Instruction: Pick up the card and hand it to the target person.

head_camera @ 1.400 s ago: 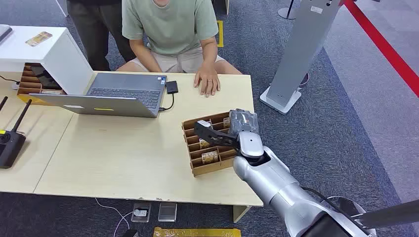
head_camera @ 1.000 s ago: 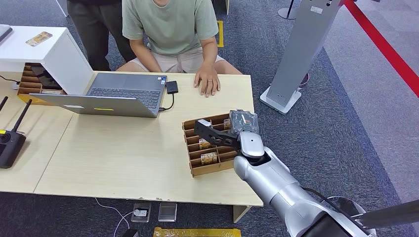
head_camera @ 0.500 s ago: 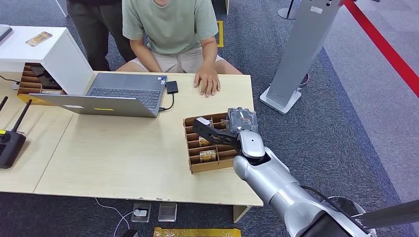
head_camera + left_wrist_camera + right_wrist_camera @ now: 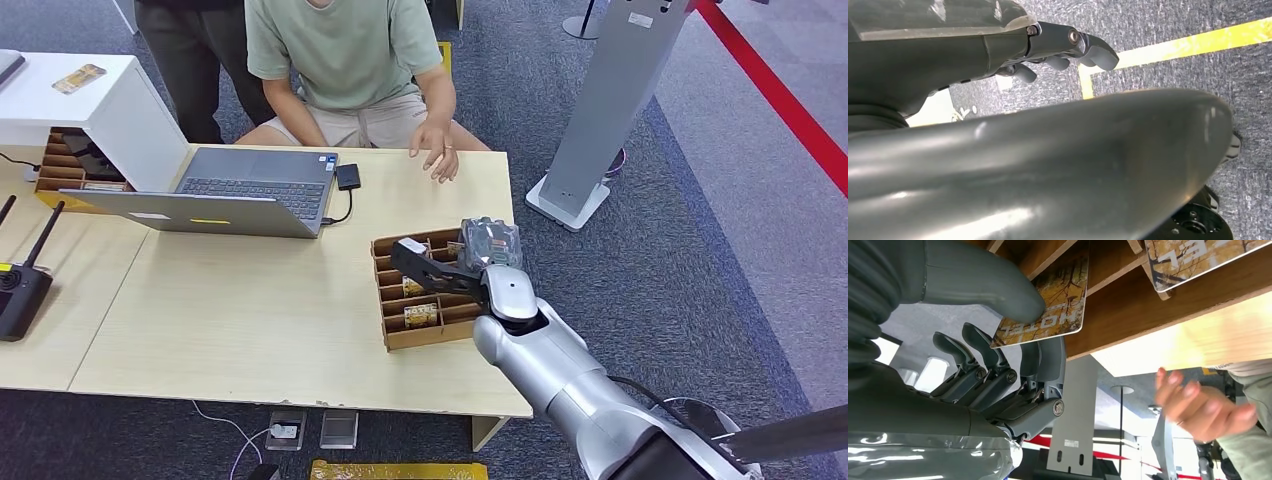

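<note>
The card (image 4: 1045, 307), printed with autumn trees and the word HOTEL, is pinched in the robot's right hand (image 4: 998, 340): the thick grey thumb (image 4: 983, 287) presses on its printed face and the darker fingers (image 4: 983, 352) sit behind it. It is right at the brown slotted tray (image 4: 400, 335), at the tray's far end, and whether it is clear of its slot is hard to tell. Seen from above, the right hand (image 4: 440, 265) hangs over that tray near the right edge of the table (image 4: 250, 320), with the silver arm (image 4: 560, 370) reaching in from the near right. Another card (image 4: 421, 315) of the same kind stands in a nearer slot of the tray.

Across the table, a seated person in a pale green shirt (image 4: 340, 50) has a hand (image 4: 438, 148) raised just above the far edge, fingers loosely spread and hanging down; the right wrist view catches the same hand (image 4: 1198, 407) blurred beyond the tray. Left of that sits an open grey laptop (image 4: 230, 190) with a small black adapter (image 4: 347, 177) plugged in beside it. Further left is a white box (image 4: 100, 110), and a black device with antennas (image 4: 25, 275) lies at the left edge.

The left hand (image 4: 1058, 50) hangs over grey carpet (image 4: 1173, 25) marked with a yellow line (image 4: 1178, 45), fingers open and nearly straight, holding nothing.
</note>
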Robot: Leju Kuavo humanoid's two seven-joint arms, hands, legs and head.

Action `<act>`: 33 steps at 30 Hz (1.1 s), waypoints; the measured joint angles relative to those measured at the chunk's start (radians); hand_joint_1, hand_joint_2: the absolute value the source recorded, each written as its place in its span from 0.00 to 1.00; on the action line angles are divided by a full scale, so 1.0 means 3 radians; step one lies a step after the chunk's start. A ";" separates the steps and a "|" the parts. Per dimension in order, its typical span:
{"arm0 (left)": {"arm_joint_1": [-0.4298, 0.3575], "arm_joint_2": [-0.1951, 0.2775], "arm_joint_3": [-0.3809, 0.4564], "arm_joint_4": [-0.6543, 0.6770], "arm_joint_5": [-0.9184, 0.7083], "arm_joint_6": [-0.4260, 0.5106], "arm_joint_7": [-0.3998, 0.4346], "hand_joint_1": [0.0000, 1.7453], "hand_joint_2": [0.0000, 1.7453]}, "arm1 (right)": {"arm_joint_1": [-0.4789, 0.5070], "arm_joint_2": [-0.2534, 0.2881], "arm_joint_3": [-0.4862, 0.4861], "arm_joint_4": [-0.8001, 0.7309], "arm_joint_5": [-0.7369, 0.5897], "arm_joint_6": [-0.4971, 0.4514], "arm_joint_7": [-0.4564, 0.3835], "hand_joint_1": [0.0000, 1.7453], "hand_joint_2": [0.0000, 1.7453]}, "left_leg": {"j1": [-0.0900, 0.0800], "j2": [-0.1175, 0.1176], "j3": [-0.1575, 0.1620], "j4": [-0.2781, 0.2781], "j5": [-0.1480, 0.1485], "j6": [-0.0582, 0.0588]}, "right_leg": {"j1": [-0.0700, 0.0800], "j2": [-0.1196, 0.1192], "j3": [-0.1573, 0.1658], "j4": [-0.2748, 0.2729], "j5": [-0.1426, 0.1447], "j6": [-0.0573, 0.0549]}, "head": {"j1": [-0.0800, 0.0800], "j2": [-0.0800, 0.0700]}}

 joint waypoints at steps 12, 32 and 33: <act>0.0021 -0.0001 0.0015 0.0000 0.0156 0.0053 0.0017 0.00 0.00 | 0.0331 -0.0364 -0.0123 -0.1328 0.0088 0.0226 0.0227 0.94 1.00 | 0.0000 0.0001 0.0000 0.0001 0.0000 0.0000 | 0.0000 0.0000 -0.0001 -0.0001 0.0000 0.0000 | 0.0000 0.0000; 0.0010 -0.0002 0.0014 0.0000 0.0003 0.0002 0.0069 0.00 0.00 | -0.0291 -0.0115 -0.0204 -0.0894 -0.0203 -0.0074 -0.0582 0.94 1.00 | 0.0000 -0.0001 -0.0001 0.0001 0.0000 0.0000 | 0.0000 0.0000 0.0002 0.0001 0.0000 0.0000 | -0.0001 0.0000; 0.0010 -0.0002 0.0013 0.0000 0.0003 -0.0002 0.0075 0.00 0.00 | -0.0323 -0.0080 -0.0201 -0.0795 -0.0198 -0.0081 -0.0597 0.94 1.00 | 0.0000 -0.0001 -0.0001 0.0001 0.0000 0.0000 | 0.0000 0.0000 0.0002 0.0001 0.0000 0.0000 | 0.0000 0.0000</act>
